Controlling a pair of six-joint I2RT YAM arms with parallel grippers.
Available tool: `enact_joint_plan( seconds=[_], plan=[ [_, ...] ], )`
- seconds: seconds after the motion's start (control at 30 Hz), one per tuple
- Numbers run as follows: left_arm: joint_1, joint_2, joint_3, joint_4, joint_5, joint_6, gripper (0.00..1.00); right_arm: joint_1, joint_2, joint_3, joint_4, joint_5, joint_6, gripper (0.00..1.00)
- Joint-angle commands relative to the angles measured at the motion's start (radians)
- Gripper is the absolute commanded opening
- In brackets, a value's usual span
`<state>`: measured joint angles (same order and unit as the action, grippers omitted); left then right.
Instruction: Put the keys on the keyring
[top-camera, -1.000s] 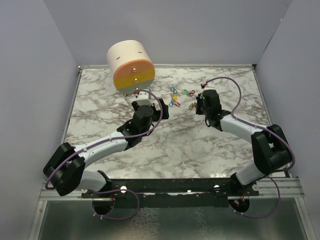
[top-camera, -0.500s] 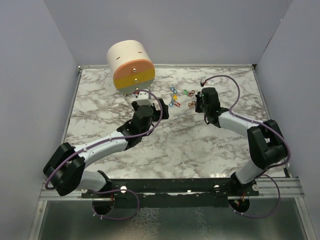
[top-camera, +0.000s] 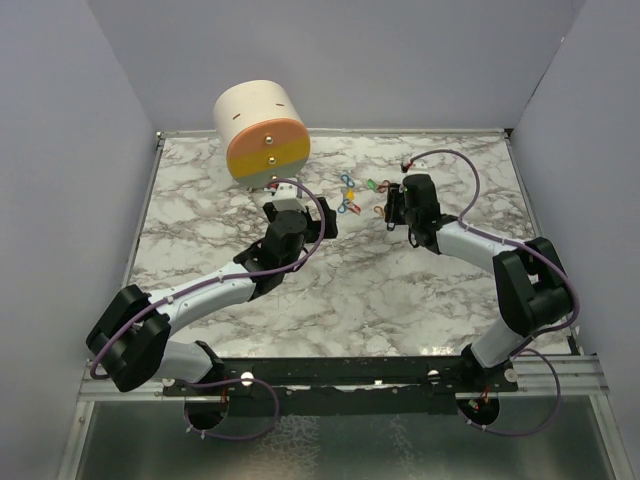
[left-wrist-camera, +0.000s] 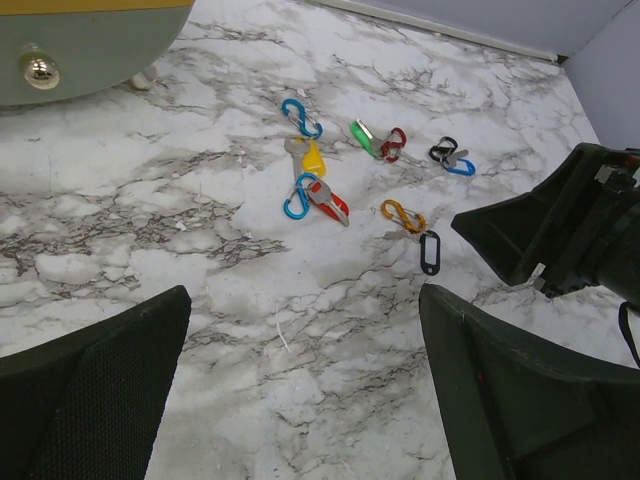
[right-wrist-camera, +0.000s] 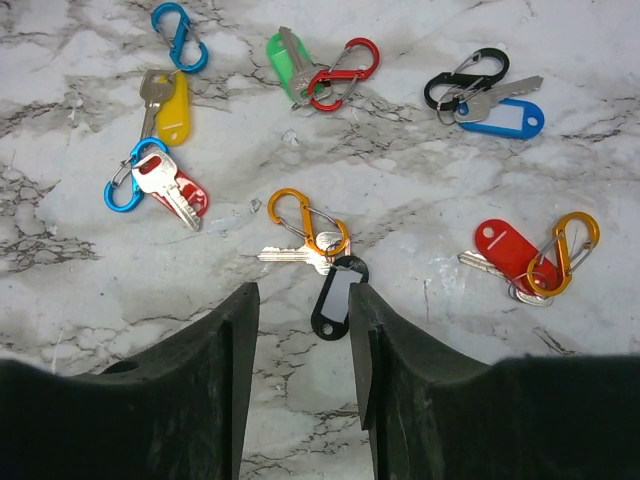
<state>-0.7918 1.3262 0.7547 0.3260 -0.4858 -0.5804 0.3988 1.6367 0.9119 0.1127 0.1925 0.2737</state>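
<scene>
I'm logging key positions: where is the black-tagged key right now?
Right wrist view, low centre: the black-tagged key lies between the parted fingertips of the right gripper, touching an orange clip just beyond it, with a red-tagged key off to the right.

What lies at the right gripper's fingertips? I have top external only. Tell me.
Observer: In the right wrist view the right gripper has its jaws apart and empty. A black-tagged key, apparently on an orange clip, lies just ahead.
Operator: Name any key without a clip.
Observer: The yellow key seems unclipped; a lone blue clip lies beside it.
Operator: Report the left gripper.
Observer: The left gripper is wide open and holds nothing.
</scene>
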Motion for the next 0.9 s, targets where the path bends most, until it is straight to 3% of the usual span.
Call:
enact_joint_plan(
  seconds=[0.0, 0.27, 0.37, 0.63, 0.73, 0.87],
  plan=[
    [0.005, -0.026, 0.000, -0.006, -0.007, 0.016, 0.99, -0.005, -0.024, -0.002, -0.002, -0.008, 0.012, 0.44],
    [0.007, -0.032, 0.049, -0.073, -0.001, 0.045, 0.99, -0.003, -0.238, -0.144, 0.004, -0.104, 0.034, 0.51],
    [0.005, -0.050, 0.043, -0.072, -0.001, 0.042, 0.99, 0.007, -0.343, -0.212, -0.011, -0.175, 0.077, 0.61],
    [0.005, -0.125, 0.021, -0.098, 0.000, 0.036, 0.99, 0.110, -0.667, -0.403, -0.063, -0.122, 0.191, 0.75],
    [0.005, -0.140, 0.025, -0.139, 0.004, 0.036, 0.99, 0.112, -0.725, -0.414, -0.101, -0.170, 0.193, 0.76],
    [0.005, -0.167, 0.000, -0.165, 0.012, 0.034, 0.99, 0.128, -0.762, -0.460, -0.077, -0.265, 0.198, 0.84]
  ],
)
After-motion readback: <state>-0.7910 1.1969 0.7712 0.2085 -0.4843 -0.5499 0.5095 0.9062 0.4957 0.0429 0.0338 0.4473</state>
